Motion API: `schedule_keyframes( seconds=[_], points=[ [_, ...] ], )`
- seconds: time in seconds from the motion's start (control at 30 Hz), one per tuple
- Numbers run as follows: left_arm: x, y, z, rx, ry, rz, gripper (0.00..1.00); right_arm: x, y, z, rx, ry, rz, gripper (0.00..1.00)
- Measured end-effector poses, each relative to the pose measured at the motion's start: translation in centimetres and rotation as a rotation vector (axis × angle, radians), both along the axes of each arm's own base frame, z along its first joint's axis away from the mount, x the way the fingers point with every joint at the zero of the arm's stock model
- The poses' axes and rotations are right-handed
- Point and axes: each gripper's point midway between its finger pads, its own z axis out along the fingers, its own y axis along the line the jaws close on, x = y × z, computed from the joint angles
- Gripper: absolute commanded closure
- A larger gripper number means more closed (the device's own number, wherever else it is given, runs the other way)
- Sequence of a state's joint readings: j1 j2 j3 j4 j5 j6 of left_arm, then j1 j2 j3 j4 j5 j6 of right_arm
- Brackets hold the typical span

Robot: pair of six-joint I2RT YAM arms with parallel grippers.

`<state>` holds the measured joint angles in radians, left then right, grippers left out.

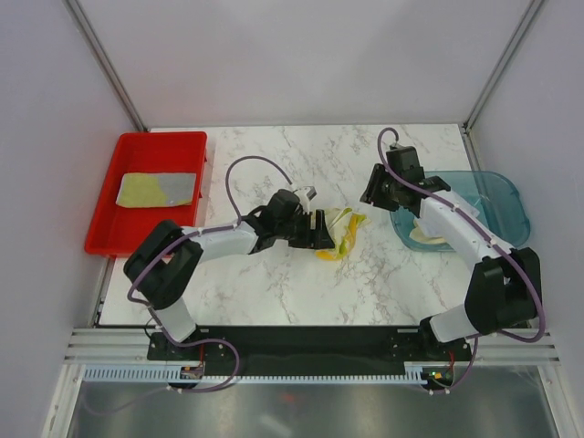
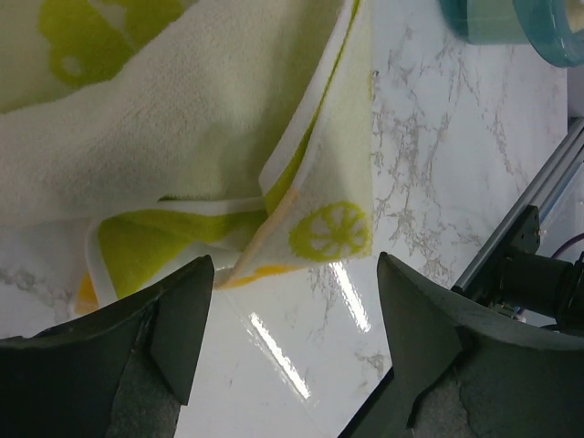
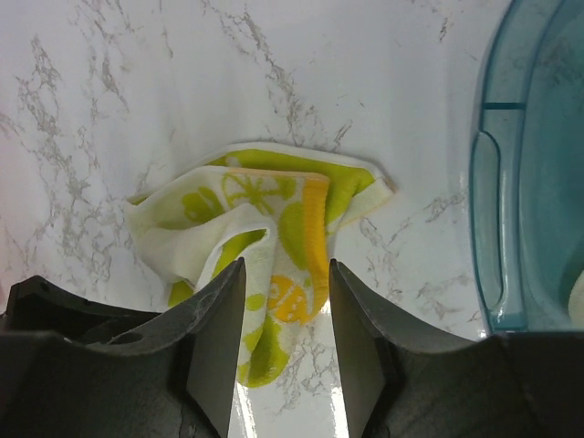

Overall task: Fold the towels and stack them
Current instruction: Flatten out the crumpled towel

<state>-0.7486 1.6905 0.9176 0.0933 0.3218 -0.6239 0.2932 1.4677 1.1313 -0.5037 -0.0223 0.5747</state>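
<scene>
Top external: left gripper (image 1: 328, 230) and right gripper (image 1: 369, 195), jaws apart, flank crumpled towel (image 1: 347, 228); teal bin (image 1: 513, 188) nearby

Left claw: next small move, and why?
Likely ease the left claw forward and shut it on the near corner of the crumpled towel: its jaws stand open, the towel lies unfolded just ahead, ungripped, and the right claw is partly shut.
</scene>
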Motion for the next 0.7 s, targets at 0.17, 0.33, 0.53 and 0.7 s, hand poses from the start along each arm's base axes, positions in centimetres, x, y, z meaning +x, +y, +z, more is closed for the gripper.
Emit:
schedule_keyframes(
  seconds=[0.17, 0.33, 0.53, 0.7],
  points=[
    [0.8, -1.2, -1.7, 0.012, 0.024, -0.002, 0.25, -0.6, -0.9, -0.3, -0.008, 0.005, -0.016, 0.5],
    [0.2, -1.5, -3.0, 0.025, 0.067, 0.001, 0.66, -1.6, -1.1, 0.1, 0.0, -0.008, -0.013, 0.5],
    [-0.9, -1.1, -2.7, 0.011, 0.095, -0.002, 0.9, -3.0, -1.3, -2.0, -0.005, 0.031, -0.008, 0.51],
    [-3.7, 2.0, -0.6, 0.024, 0.112, 0.029, 0.87, -5.4, -1.5, -4.7, -0.005, 0.099, -0.004, 0.52]
  ],
)
